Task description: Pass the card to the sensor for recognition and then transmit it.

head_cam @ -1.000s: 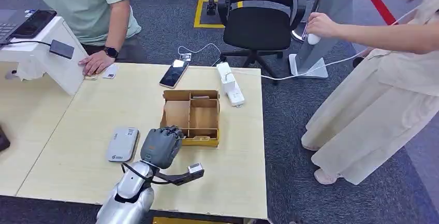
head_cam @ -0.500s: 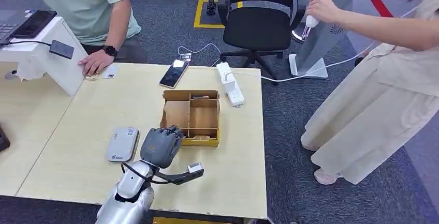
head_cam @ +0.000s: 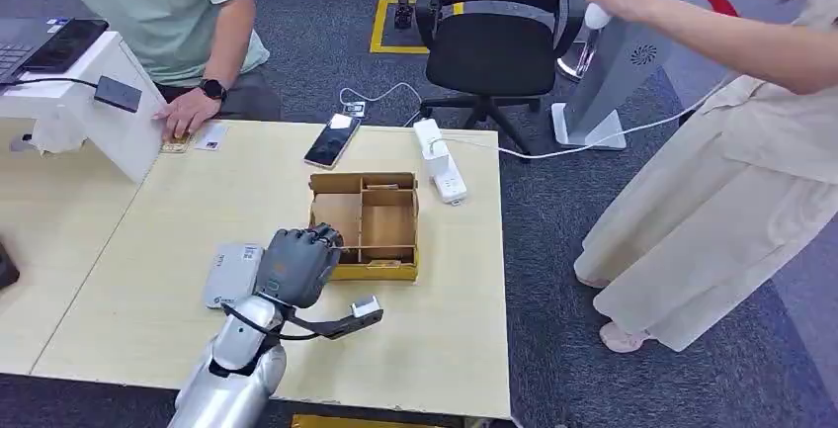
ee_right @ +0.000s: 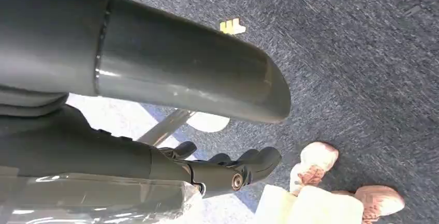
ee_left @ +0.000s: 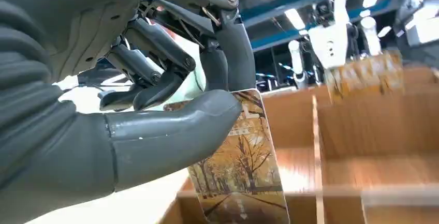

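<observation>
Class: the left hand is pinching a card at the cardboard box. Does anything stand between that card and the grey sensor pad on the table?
Nothing visible does. The left hand holds the card at the cardboard box's near-left corner, and the sensor pad lies flat just beside the hand.

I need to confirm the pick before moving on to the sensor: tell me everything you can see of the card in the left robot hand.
The card is a thin, flat, glossy piece printed with an autumn scene: orange-leaved trees along a road, with a small text strip near its upper part. The left robot hand pinches it between the thick grey thumb and dark fingers. In the wrist view it stands roughly on edge beside the cardboard divider box. Its far end runs out of frame, so whether it touches the box is unclear.
</observation>
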You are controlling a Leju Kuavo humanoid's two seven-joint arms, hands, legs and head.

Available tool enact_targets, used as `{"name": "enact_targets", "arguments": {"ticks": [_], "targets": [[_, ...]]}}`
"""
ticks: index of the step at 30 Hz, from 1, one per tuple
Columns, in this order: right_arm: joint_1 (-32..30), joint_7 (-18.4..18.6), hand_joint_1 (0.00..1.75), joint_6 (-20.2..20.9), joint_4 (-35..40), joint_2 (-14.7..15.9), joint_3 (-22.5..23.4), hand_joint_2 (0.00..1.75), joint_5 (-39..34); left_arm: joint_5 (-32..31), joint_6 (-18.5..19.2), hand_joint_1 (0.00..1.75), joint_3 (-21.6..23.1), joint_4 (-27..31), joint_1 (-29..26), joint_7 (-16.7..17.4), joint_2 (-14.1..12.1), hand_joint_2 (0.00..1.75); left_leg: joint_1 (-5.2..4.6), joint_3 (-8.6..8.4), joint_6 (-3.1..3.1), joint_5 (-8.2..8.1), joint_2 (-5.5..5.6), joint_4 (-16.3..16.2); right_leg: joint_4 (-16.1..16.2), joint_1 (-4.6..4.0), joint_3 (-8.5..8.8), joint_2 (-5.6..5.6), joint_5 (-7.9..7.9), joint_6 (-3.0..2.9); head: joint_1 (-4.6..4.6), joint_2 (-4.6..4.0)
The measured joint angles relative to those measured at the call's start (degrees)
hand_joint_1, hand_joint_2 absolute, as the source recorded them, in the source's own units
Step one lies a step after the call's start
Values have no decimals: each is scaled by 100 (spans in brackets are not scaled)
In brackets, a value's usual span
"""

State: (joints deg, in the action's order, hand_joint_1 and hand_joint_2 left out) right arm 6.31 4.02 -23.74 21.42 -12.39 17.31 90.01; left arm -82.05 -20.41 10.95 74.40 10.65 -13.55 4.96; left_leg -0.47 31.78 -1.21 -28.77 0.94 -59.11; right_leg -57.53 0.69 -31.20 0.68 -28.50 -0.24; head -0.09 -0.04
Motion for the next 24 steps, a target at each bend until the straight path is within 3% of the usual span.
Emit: {"name": "enact_targets", "arguments": {"ticks": [14, 24], "targets": [[-2, 81, 0, 33, -2, 24, -68, 0, 0, 400, 179, 175, -160, 689, 322, -147, -173, 175, 0, 1, 0, 0, 0, 0, 0, 0, 0, 0, 0, 0, 0, 0], [-2, 96, 0, 57, -2, 31, -138, 0, 0, -85, 30, 175, -597, 768, 652, 122, -201, 175, 0, 1, 0, 1, 0, 0, 0, 0, 0, 1, 0, 0, -2, 0]]}}
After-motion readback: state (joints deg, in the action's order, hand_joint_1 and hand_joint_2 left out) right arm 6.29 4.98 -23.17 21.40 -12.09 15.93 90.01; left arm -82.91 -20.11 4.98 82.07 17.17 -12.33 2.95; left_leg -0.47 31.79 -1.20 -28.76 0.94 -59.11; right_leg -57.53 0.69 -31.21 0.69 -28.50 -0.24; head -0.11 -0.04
